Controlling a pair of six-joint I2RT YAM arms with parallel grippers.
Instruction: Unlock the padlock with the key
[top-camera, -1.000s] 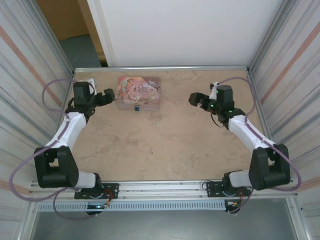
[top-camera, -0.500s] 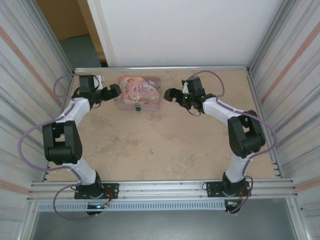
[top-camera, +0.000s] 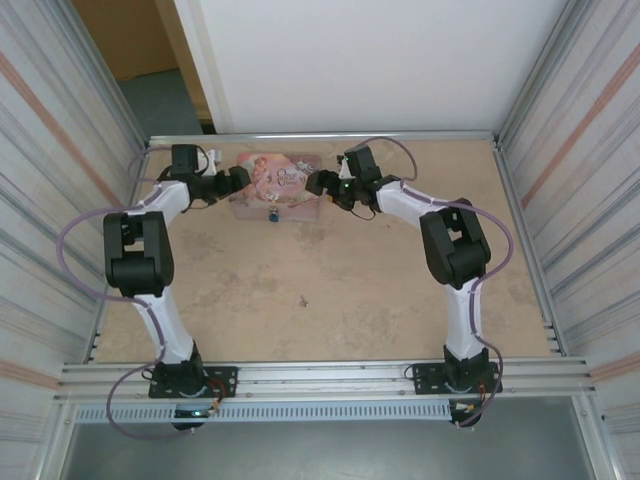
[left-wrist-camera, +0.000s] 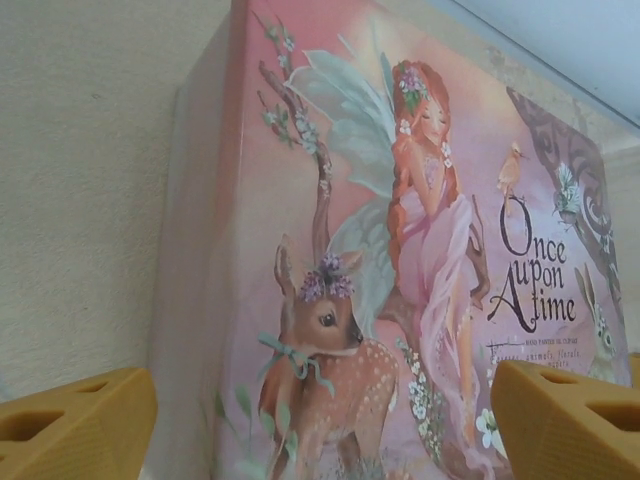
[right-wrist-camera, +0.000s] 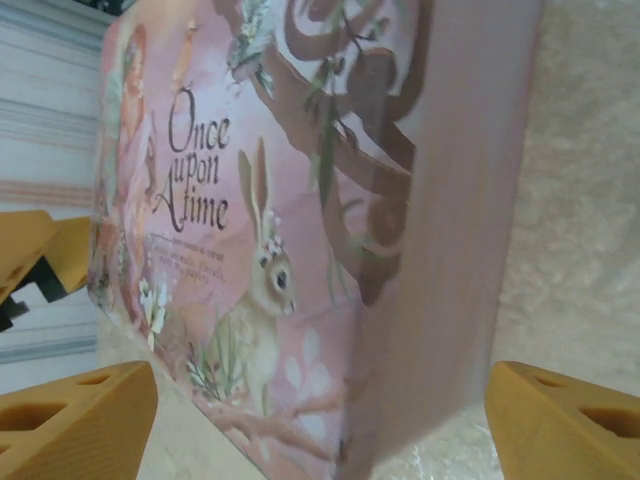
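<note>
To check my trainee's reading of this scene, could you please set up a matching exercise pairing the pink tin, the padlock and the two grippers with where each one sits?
Things:
1. pink tin
2. padlock
3. left gripper
4. right gripper

Places:
a. at the pink tin's right end
b. far middle of the table
c. against the pink tin's near side
d. at the pink tin's left end

Pairs: 1-b, 2-c, 3-d, 4-a
</note>
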